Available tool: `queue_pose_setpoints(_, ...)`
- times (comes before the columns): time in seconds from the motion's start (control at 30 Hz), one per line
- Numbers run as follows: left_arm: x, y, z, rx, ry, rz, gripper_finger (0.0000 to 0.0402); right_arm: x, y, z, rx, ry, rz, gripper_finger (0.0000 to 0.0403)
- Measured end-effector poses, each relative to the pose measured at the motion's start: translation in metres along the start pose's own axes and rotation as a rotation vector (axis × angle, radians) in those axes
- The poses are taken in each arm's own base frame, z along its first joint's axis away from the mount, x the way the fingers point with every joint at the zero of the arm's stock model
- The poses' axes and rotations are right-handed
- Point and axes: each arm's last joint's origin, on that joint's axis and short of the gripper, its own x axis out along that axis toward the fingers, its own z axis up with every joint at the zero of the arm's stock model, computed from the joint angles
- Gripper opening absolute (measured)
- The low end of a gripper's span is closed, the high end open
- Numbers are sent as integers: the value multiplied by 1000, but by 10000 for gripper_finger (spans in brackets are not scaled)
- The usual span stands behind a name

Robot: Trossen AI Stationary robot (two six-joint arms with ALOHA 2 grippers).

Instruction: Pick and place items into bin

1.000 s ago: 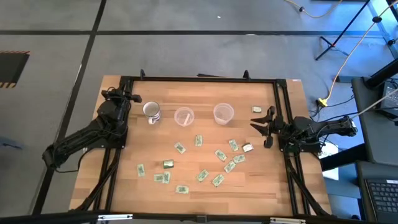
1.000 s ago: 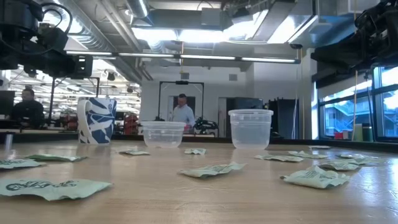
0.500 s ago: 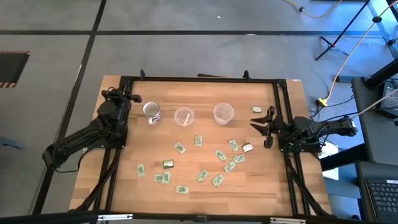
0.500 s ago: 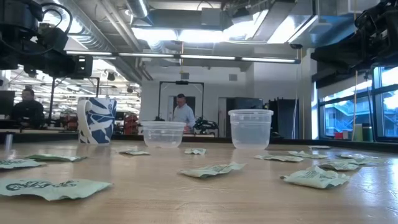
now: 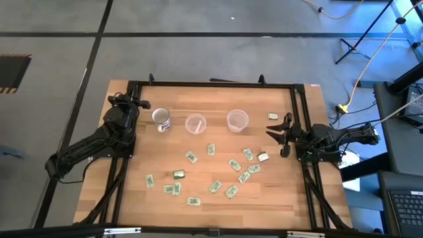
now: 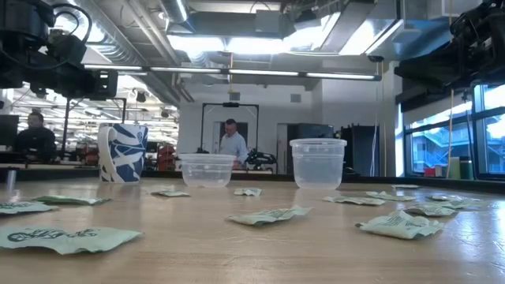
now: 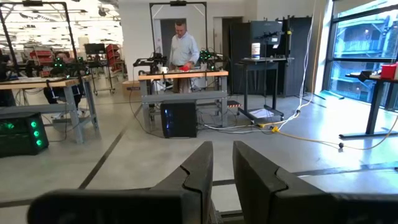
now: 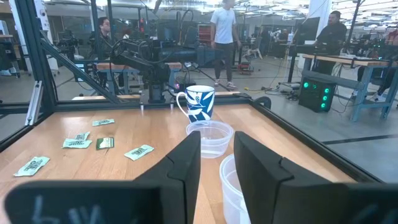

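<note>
Roughly fifteen packets [image 5: 215, 186] lie scattered flat on the table [image 5: 291, 192], mostly in its near-middle and right part, well apart from the mug [image 5: 161, 119] and the two clear tubs [image 5: 195, 123] along the far side; none seen inside a tub yet. Judged light, thin, crinkly-wrapped and likely slippery; lying flush on the wood, each offers little edge. Best taken across the short width, fingertips pressed down beside both long edges, or at a raised crimped end, as the puffed one [image 6: 399, 224] in the low view shows. Left gripper [image 5: 137, 104] parked at the far left corner, beside the mug, fingers [image 7: 196, 171] nearly together with a narrow gap, holding nothing. Right gripper [image 5: 281, 137] hovers at the right edge near an olive-gold packet [image 5: 262, 157], fingers [image 8: 186, 162] slightly parted, empty, touching nothing.
</note>
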Motion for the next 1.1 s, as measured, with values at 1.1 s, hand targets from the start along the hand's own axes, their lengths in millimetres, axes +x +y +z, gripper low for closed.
queue_pose_setpoints(1.1,0,0,0,-3,-3,0,57,0,0,0,31,0,0,101)
